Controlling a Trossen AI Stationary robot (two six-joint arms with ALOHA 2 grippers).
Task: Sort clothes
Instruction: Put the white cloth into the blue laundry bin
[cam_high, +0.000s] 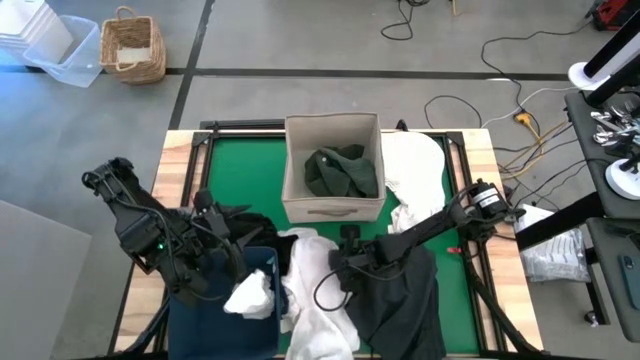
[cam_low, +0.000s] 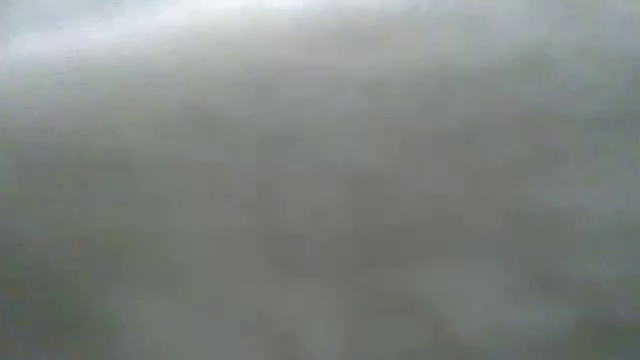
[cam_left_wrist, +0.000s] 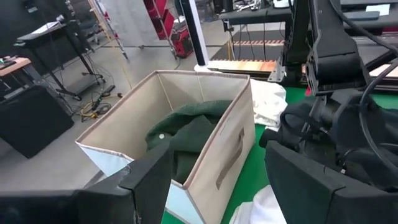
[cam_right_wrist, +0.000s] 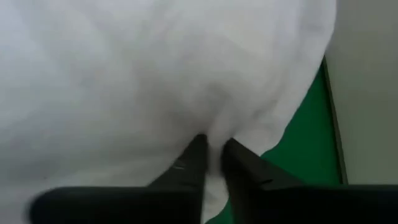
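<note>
Two arms reach in over the green bench (cam_high: 235, 170). The right gripper (cam_right_wrist: 213, 152) is pinched narrow on a fold of the white garment (cam_high: 318, 290) lying at the bench's front middle, just beside the navy bin (cam_high: 215, 320) — its fingers (cam_right_wrist: 194, 163) are nearly together with cloth bunched between them. The left gripper (cam_left_wrist: 211, 180) hangs over the navy bin with its fingers partly open, holding nothing, looking toward the beige fabric box (cam_high: 332, 165). A dark green garment (cam_high: 342, 172) lies inside that box. Another white garment (cam_high: 418, 175) sits just right of the box, a small white piece (cam_high: 250, 295) rests in the bin, and a charcoal garment (cam_high: 400, 305) lies under the right arm. The low view shows only pale blur.
</note>
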